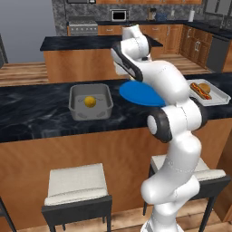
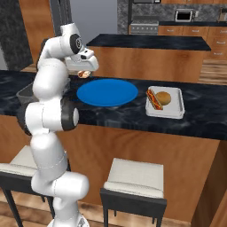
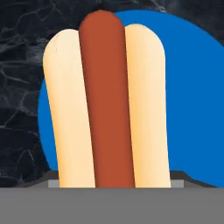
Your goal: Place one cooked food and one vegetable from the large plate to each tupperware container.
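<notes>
While the hot dog [image 3: 105, 100] fills the middle of your hand view, its red sausage running top to bottom between two pale bun halves, the gripper [image 2: 83, 73] has it clamped between its jaws; in the right base view you see it as a small reddish lump under the hand at upper left, raised above the left rim of the blue plate [image 2: 107, 92]; the plate itself lies bare at frame centre on the dark marble counter [image 2: 204, 113]. In the left base view, look centre-left for the deep grey tub [image 1: 90, 101]; a yellow-olive ball [image 1: 89, 101] sits inside it. At the right edge of that view the pale shallow tray [image 1: 216, 96] holds a second hot dog [image 1: 200, 91] and, just beside it, a golden-brown ball [image 1: 205, 87]; tub and tray sit well apart, the plate between them.
</notes>
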Robot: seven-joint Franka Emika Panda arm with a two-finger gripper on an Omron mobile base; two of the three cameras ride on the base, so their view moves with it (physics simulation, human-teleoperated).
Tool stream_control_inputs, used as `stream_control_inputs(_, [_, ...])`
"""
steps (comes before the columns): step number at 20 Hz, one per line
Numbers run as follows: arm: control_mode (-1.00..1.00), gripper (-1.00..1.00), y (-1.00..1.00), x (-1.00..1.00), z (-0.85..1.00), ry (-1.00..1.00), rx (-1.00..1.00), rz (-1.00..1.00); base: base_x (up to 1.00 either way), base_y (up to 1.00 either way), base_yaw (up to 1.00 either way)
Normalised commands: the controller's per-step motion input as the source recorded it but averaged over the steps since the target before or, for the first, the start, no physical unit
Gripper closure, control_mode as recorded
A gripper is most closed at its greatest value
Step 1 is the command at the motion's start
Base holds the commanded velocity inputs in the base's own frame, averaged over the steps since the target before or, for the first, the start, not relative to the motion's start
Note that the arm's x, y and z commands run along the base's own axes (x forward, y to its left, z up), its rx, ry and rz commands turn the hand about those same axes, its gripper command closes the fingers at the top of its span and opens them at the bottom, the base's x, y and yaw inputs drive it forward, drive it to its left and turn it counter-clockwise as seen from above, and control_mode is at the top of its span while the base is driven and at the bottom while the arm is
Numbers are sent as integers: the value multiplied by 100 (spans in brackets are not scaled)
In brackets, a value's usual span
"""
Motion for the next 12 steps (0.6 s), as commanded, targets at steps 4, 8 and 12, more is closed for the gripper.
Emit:
stream_control_inputs(4, [-100,100,89,-85,42,-5,0,7,0,0,0])
stream_control_inputs(8, [-100,100,69,-100,15,-7,0,14,0,0,0])
stream_control_inputs(12, [-100,100,8,-56,-33,-2,6,16,0,0,0])
